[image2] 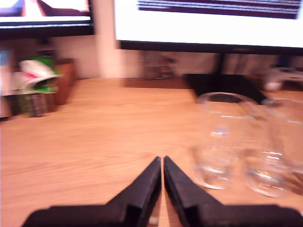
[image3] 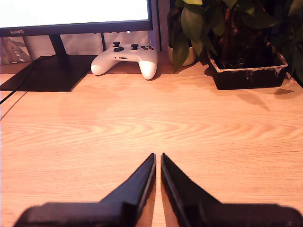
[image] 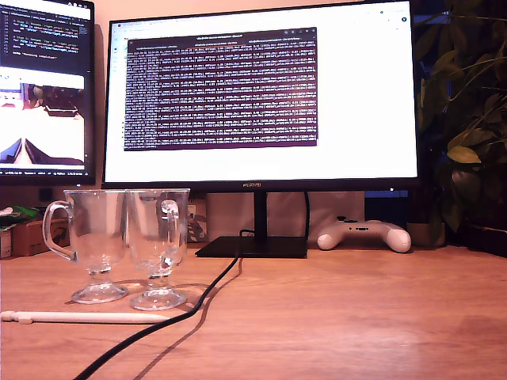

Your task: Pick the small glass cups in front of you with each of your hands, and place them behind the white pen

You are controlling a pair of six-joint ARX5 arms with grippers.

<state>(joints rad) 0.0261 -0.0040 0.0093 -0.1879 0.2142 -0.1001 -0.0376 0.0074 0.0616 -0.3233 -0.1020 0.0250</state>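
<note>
Glass cups (image: 123,245) stood just behind the white pen (image: 87,317), apparently placed; my first gripper (image2: 162,163) and my second gripper (image3: 157,160) were pressed together, empty.

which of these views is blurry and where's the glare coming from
The first wrist view is soft all over, so the two glass cups smear. The second wrist view is sharp on the white controller. In the exterior view the monitor is bright, casting a sheen on the desk at that view's right.
</note>
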